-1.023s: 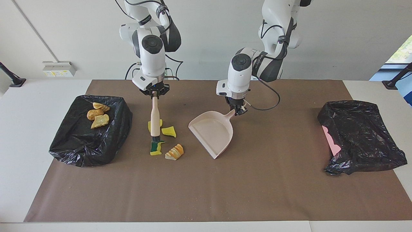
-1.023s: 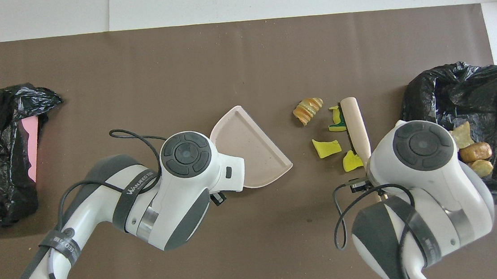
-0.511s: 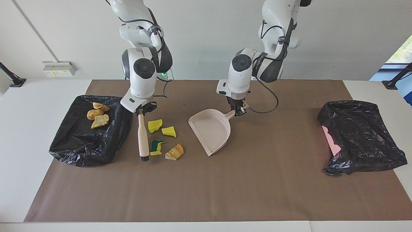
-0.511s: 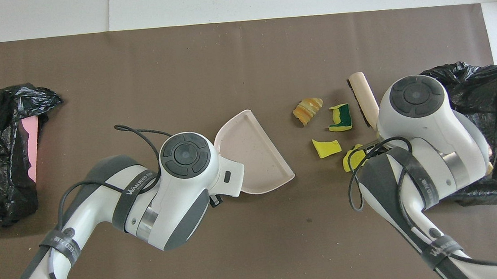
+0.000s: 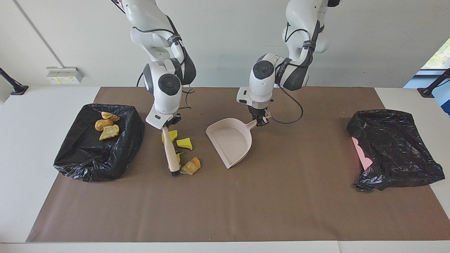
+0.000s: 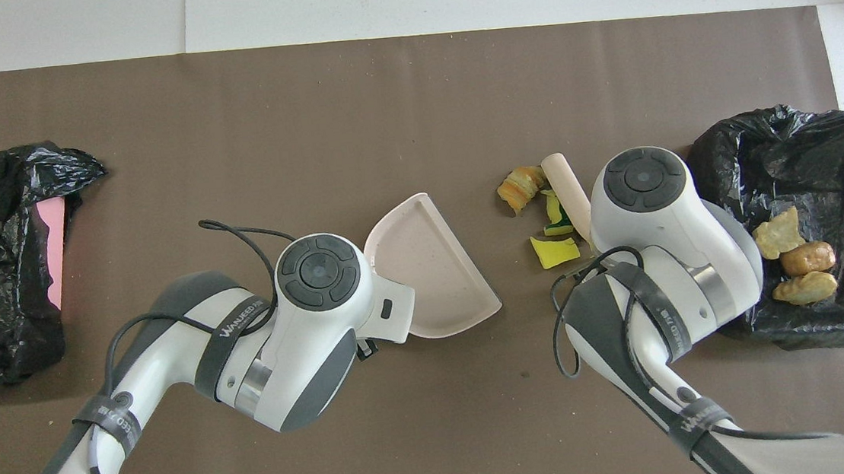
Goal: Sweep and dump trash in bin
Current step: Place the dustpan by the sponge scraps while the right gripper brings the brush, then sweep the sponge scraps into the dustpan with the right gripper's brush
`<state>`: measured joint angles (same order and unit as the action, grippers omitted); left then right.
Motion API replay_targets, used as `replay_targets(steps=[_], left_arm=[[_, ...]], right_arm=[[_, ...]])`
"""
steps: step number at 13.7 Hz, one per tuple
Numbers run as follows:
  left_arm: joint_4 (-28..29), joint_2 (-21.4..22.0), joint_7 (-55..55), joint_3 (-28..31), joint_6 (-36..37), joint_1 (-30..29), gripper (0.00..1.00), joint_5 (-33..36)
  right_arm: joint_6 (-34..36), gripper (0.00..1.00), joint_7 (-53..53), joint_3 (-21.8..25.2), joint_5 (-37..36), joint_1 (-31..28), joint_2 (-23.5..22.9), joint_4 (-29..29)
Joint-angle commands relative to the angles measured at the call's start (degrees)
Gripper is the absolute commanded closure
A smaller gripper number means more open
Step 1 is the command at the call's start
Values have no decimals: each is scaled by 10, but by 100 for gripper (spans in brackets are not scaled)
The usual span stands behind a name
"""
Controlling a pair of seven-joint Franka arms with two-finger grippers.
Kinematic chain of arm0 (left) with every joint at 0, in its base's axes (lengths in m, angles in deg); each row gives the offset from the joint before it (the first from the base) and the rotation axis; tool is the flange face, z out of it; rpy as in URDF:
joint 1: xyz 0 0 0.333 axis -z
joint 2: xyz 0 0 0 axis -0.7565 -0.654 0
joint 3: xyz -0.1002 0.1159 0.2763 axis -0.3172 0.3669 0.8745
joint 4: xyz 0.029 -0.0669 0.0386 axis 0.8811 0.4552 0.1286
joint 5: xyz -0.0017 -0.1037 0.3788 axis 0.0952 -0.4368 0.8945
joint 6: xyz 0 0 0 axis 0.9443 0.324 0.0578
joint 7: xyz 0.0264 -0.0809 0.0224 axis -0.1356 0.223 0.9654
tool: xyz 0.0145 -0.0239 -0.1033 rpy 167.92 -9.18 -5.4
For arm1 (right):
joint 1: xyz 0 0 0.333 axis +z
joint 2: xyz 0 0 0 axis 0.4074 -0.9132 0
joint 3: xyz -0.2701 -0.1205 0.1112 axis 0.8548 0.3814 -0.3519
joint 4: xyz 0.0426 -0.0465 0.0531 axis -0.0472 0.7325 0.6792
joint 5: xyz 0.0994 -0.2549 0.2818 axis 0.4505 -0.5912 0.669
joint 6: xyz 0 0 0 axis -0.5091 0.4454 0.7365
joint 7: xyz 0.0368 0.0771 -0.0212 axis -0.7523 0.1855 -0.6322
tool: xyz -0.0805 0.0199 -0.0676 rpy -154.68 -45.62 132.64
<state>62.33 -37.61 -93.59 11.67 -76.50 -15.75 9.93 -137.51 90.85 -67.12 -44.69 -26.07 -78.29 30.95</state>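
The right end effector [image 5: 168, 123] is pinched shut on the top of the brush [image 5: 170, 151], whose pale handle slants down to dark bristles resting on the brown mat [image 5: 246, 203] right against the striped pastry piece [image 5: 191, 166]. Around that handle lie the loose scraps. I count four on the mat: two plain yellow sponge pieces [image 5: 185, 143] nearer the robots, one green-backed sponge piece [image 6: 559, 219] (mostly hidden by the handle from across the bench) and the one orange-and-white pastry.

The left end effector [image 5: 261, 121] is clamped on the stub handle of the single pale pink dustpan [image 5: 230, 142], which sits flat on the mat with its open mouth turned toward the scraps, a gap between them.

Further out there are two black-lined bins. The one at the right arm's end [image 5: 88, 165] holds three tan-brown bread chunks [image 5: 107, 125] bunched together. The other [image 5: 397, 151], at the left arm's end of the bench [image 5: 28, 147], is crumpled, with a bit of pink showing at its edge; what is inside I cannot tell.
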Motion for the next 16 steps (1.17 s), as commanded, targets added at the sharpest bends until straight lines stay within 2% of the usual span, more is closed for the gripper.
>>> replay_targets(steps=[1, 5, 7, 9, 11, 13, 16], left_arm=[[37, 24, -8, 4, -21, 13, 100, 7], [44, 27, -8, 4, -25, 10, 100, 7], [44, 27, -6, 4, -27, 10, 100, 6], [45, 27, -6, 4, -35, 8, 100, 3], [47, 27, -6, 4, -36, 7, 100, 2], [48, 28, -6, 4, -37, 7, 100, 2], [48, 28, -6, 4, -37, 6, 100, 1]], right_arm=[[-29, 100, -24, -2, 65, 16, -2, 23], [-26, 100, -47, -2, 220, 62, -6, 20], [-24, 100, -63, -2, 301, 67, -3, 20], [-24, 100, -58, -2, 353, 85, 1, 14], [-11, 100, -47, 0, 353, 83, 19, 7], [31, 100, -14, 7, 338, 62, 53, 5], [79, 100, 105, 6, 216, 38, 91, 13]])
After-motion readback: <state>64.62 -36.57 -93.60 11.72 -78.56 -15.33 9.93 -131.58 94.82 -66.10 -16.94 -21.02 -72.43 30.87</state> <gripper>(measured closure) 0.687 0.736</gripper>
